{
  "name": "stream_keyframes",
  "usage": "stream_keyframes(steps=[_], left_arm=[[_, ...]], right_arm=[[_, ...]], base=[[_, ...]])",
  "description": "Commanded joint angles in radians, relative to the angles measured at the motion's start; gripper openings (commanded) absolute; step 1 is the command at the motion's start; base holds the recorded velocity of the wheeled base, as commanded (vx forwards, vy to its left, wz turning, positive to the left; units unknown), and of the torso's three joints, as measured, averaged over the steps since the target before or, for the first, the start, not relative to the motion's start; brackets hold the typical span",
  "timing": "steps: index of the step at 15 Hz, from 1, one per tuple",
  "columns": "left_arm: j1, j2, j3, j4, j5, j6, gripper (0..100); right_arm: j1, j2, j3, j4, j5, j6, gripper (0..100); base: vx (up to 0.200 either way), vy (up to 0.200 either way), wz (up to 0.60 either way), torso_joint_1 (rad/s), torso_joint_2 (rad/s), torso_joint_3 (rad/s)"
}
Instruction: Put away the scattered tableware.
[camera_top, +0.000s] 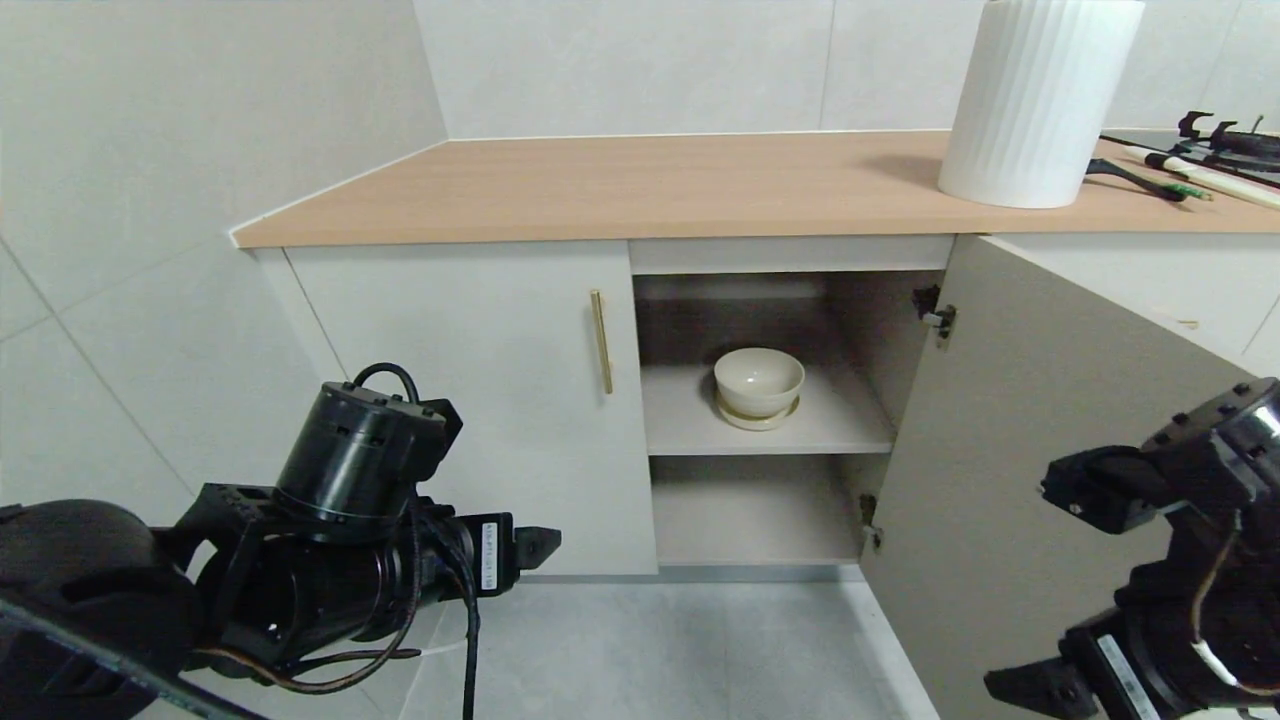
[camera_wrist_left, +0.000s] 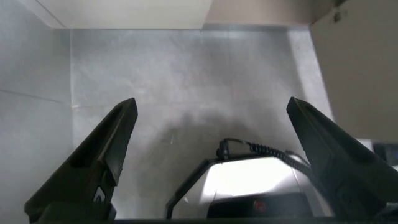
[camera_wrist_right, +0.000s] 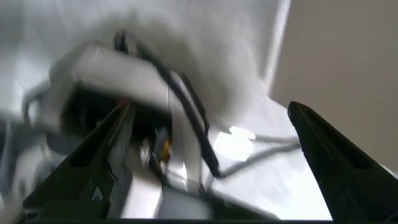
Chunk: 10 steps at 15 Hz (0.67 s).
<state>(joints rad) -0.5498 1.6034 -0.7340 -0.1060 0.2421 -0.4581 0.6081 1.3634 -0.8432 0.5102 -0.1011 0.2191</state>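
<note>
From the head camera we see a cream ceramic bowl (camera_top: 758, 378) sitting on a small cream saucer (camera_top: 757, 416), on the upper shelf (camera_top: 850, 425) of the cupboard, whose beige right door (camera_top: 1000, 450) stands open. Dark long-handled items (camera_top: 1175, 170) lie on the wooden worktop (camera_top: 650, 185) beside a white ribbed cylinder (camera_top: 1035, 100).

In the left wrist view the left end effector (camera_wrist_left: 211, 106) is spread wide and empty above the grey tiled floor (camera_wrist_left: 186, 68).

In the right wrist view the right end effector (camera_wrist_right: 211, 109) is likewise wide and empty, near the door.

We judge the bowl stowed. Next we would push the door closed, or fetch those items if they count as tableware.
</note>
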Motion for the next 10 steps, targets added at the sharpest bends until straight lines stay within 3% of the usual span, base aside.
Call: stream_keyframes(steps=[1, 3, 6, 10], left_arm=[[-0.001, 0.000, 0.001, 0.000, 0.000, -0.001, 100], [-0.001, -0.002, 0.001, 0.000, 0.000, -0.001, 100], [-0.001, -0.003, -0.001, 0.000, 0.000, -0.001, 100], [-0.001, 0.000, -0.001, 0.000, 0.000, -0.001, 100]], right_arm=[[0.070, -0.096, -0.050, 0.125, 0.001, -0.015, 100], [0.122, -0.135, -0.093, 0.274, 0.004, -0.017, 100], [0.133, -0.156, -0.119, 0.419, 0.004, -0.058, 100], [0.125, -0.172, -0.114, 0.453, -0.012, -0.103, 100]], base=[[0.000, -0.200, 0.00, 0.007, 0.01, 0.002], [0.000, -0.200, 0.00, 0.005, 0.01, 0.002], [0.000, 0.000, 0.00, 0.000, 0.00, 0.000], [0.000, 0.000, 0.00, 0.000, 0.00, 0.000]])
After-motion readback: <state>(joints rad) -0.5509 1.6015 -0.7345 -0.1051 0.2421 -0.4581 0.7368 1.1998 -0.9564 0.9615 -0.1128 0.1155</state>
